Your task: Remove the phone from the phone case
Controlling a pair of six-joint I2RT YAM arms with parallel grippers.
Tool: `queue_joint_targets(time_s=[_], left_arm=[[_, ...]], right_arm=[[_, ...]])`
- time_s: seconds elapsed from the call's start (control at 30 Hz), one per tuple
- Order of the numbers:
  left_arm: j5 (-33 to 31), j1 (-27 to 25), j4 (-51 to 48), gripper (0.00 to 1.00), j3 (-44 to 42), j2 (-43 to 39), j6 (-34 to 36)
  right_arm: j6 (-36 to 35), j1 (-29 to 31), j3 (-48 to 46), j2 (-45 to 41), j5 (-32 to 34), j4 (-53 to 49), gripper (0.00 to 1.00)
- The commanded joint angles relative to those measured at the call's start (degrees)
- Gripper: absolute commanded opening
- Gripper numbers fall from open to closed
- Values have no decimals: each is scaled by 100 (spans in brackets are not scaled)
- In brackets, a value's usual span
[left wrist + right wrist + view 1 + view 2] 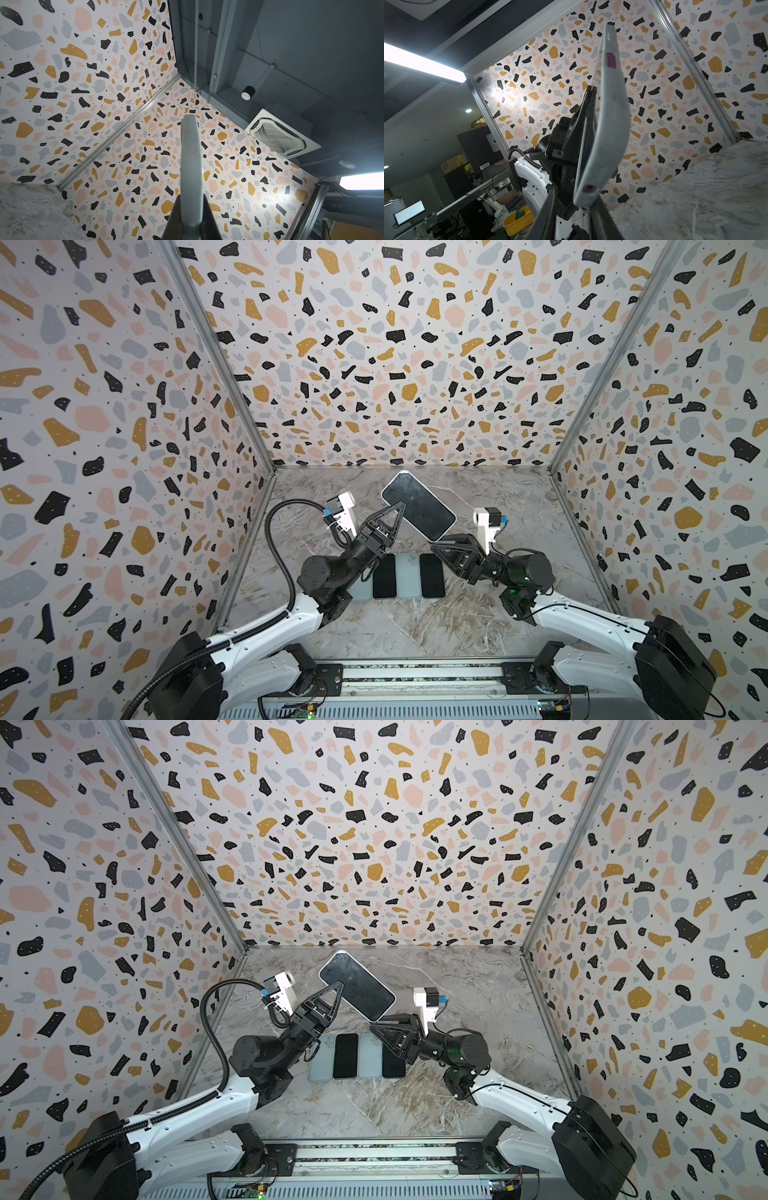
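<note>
The phone [417,506] hangs in the air above the table [415,622] near the back wall [374,364], screen up and dark, lying on a slant across both top views, with the pale rim of the case [405,473] showing round it: it is in the case. The left gripper [399,508] reaches up from the left, jaws closed tight on the phone's long edge, case and all. In the left wrist view the grey edge of the case runs straight out from between the two black fingers [176,216], with no gap on either side. The right gripper [438,543] sits at the phone's near corner, low and to the right. Its jaws stand only a little apart, and in the right wrist view the corner of the case lies between them. One finger [602,220] seems to meet the case, while a dark gap shows between the case and the other finger, so it is not clamped. From that side the case looks bowed outward, with two magenta marks on it; whether it has truly lifted off the phone I cannot tell. Below the grippers, four flat slabs [408,576] lie side by side on the table in a row — pale, black, pale, black — with the leftmost partly hidden under the left arm.
</note>
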Motion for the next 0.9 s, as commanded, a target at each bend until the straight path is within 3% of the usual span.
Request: queue_joint_targets(time_s=[0.0, 0.4, 0.53, 0.87], left_arm=[[22, -31, 553, 0, -23, -65, 63], [-5, -51, 460, 0, 47, -57, -79], [-8, -53, 75, 0, 211, -67, -269], [280, -114, -476, 0, 545, 66, -758]], right_arm=[[16, 31, 206, -30, 24, 232, 25], [-122, 31, 113, -14, 50, 182, 3], [-409, 22, 31, -95, 33, -82, 0], [-2382, 13, 382, -442, 345, -2334, 0]])
